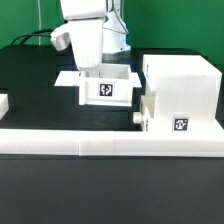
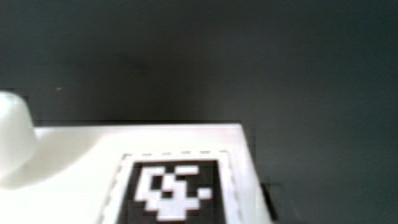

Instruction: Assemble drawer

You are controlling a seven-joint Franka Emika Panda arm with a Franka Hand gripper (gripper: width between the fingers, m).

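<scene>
The gripper [image 1: 90,68] is hanging low over the rear of an open box [image 1: 105,89] on the black table [image 1: 35,85]; whether its fingers are spread or touching the box cannot be told. The wrist view is showing the box's tag [image 2: 173,190]. The housing [image 1: 180,92] is standing at the exterior view's right, against the rail [image 1: 60,138], with a second box [image 1: 142,110] protruding from it.

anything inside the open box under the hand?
The open box looks empty in the exterior view: only white inner walls show. The hand hangs over its rear-left part and hides that corner. The wrist view shows only a tagged face and rim, not the interior.
</scene>
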